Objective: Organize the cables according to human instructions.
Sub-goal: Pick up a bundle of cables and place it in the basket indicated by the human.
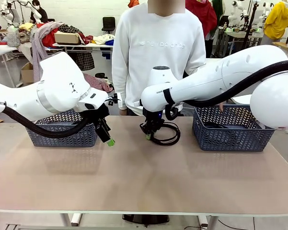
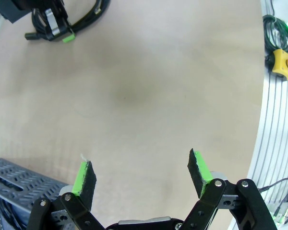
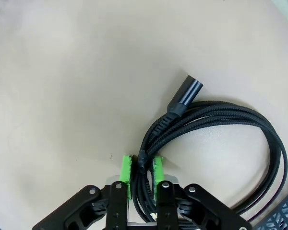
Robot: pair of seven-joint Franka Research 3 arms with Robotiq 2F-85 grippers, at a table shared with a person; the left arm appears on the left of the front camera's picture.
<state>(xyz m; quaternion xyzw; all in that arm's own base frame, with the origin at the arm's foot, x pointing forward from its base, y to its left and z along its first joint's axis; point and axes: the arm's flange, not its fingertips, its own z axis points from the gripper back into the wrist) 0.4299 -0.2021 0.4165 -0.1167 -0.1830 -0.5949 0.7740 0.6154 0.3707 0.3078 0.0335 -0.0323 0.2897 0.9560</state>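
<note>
A coiled black cable (image 3: 216, 129) lies on the tan table, and my right gripper (image 3: 142, 168) is shut on its bundled strands, green pads pressing both sides. Its black plug (image 3: 186, 93) points away from the fingers. From the front, the same cable (image 1: 167, 135) sits at the table's far middle under the right gripper (image 1: 150, 133). The left wrist view catches that cable (image 2: 86, 17) far off at the top. My left gripper (image 2: 141, 175) hangs open over bare table, beside the left basket; in the front view this left gripper (image 1: 107, 138) points down at the table.
Two dark grey mesh baskets stand at the far side: the left basket (image 1: 62, 136) and the right basket (image 1: 230, 134), which holds something dark. A person (image 1: 156, 52) in a white sweater stands behind the table. An emergency stop button (image 2: 283, 62) sits past the table edge.
</note>
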